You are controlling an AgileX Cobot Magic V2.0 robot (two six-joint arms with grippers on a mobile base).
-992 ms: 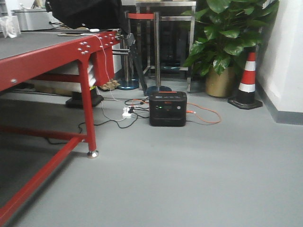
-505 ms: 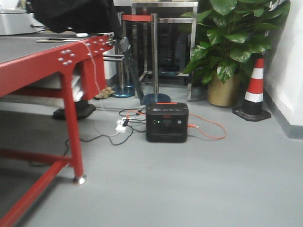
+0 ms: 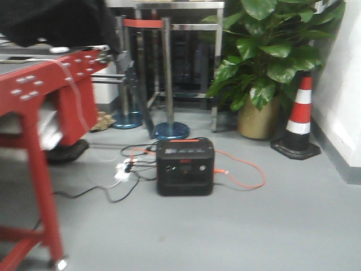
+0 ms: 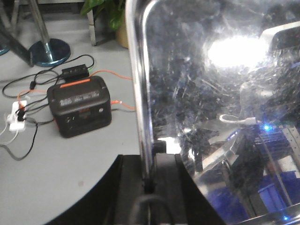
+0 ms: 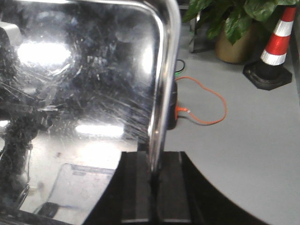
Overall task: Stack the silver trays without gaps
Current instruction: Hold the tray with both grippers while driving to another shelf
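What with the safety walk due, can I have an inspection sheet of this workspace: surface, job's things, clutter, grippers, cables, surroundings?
Surface: red table at the left, blurred, its top barely in view.
Job's things: tray held up by its rims; no stack seen.
Clutter: power station and power strip on the floor.
Grippers: left gripper and right gripper each shut on a tray rim.
Cables: orange cable and black cables loose on the floor.
Surroundings: plant, cone, stanchions.
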